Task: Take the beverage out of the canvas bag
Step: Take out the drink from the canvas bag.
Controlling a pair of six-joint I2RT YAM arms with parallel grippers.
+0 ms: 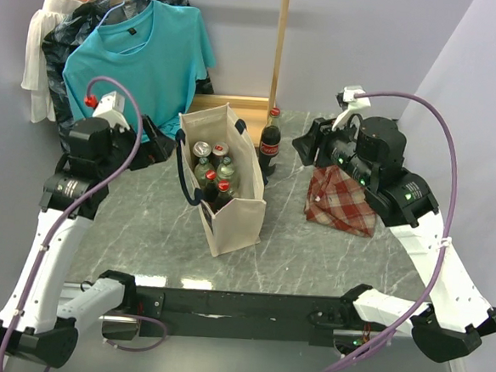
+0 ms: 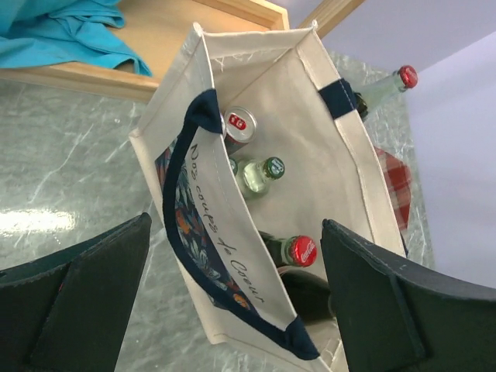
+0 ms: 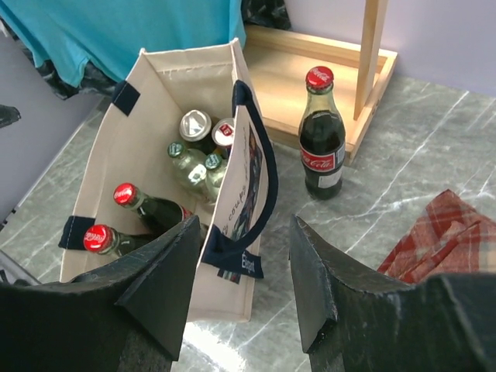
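Observation:
The cream canvas bag (image 1: 230, 203) with navy handles stands upright mid-table, open at the top. It also shows in the left wrist view (image 2: 310, 132) and the right wrist view (image 3: 132, 155). Inside are red-capped cola bottles (image 3: 151, 208), green-capped clear bottles (image 3: 186, 164) and cans (image 3: 195, 125). One cola bottle (image 1: 270, 143) stands on the table right of the bag. My left gripper (image 2: 236, 302) is open above the bag's left wall and handle. My right gripper (image 3: 244, 291) is half open above the bag's right handle (image 3: 256, 194), holding nothing.
A red-and-white plaid cloth bag (image 1: 342, 201) lies right of the canvas bag, under my right arm. A wooden rack base (image 1: 245, 102) with an upright post stands behind. A teal shirt (image 1: 142, 51) hangs at the back left.

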